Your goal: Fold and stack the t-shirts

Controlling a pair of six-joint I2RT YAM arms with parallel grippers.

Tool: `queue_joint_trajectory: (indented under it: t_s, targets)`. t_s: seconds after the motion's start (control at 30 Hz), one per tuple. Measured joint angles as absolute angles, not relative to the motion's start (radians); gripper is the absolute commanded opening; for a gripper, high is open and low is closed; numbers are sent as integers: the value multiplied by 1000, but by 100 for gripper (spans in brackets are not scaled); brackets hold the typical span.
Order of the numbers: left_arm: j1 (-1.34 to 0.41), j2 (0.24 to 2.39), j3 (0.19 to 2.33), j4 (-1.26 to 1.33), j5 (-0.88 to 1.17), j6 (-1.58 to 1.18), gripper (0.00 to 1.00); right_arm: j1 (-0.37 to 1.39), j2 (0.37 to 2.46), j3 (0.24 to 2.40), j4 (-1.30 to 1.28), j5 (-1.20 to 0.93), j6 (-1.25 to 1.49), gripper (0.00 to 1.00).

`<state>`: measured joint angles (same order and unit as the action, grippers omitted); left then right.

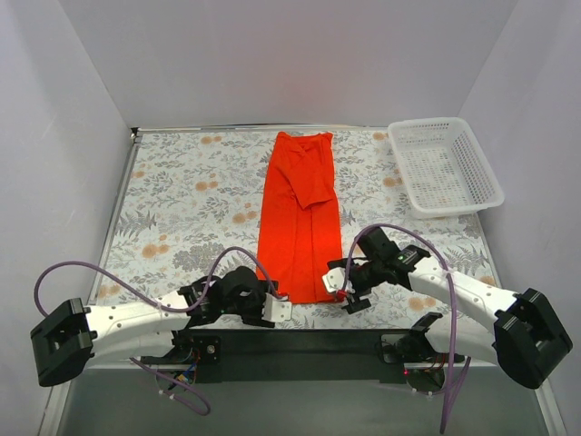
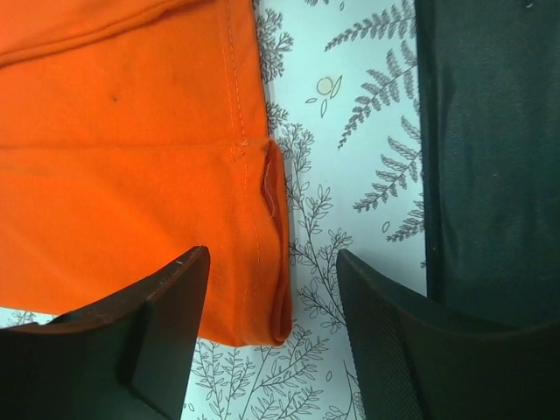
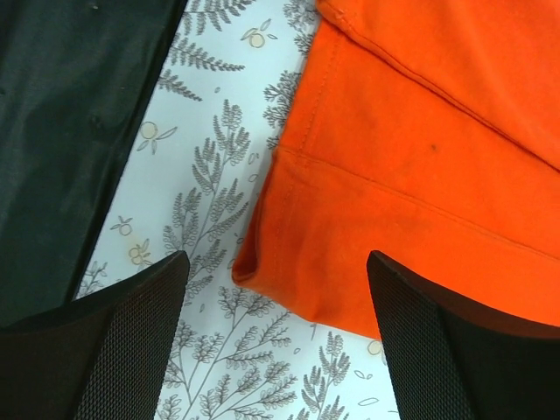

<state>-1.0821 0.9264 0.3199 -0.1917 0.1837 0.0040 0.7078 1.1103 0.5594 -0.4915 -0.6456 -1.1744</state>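
An orange-red t-shirt lies flat in the middle of the table, folded lengthwise into a narrow strip with a sleeve folded over on top. My left gripper is open at the strip's near left corner; in the left wrist view that corner lies between my fingers. My right gripper is open at the near right corner; in the right wrist view the corner lies between my fingers. Neither gripper holds cloth.
A white mesh basket stands at the back right, with nothing seen in it. The table has a floral cloth. A black strip runs along the near edge between the arm bases. White walls close in the sides and back.
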Motion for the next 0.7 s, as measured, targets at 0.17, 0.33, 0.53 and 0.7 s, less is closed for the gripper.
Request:
queue_joint_trajectory:
  t_s: [0.17,0.33,0.53,0.7]
  targets:
    - [-1082,1011,319,-125,140,8,43,718,1115,543,-422,-618,-1156,73]
    - [-1082,1062,318,-59,105,12,34,727,1145,526,-386,-600,-1142,70]
    - [-1082,1100,305,-2,67,20,7,731,1150,501,-372,-597,-1140,69]
    - [-1083,1102,302,2,62,22,0,732,1149,492,-366,-597,-1142,66]
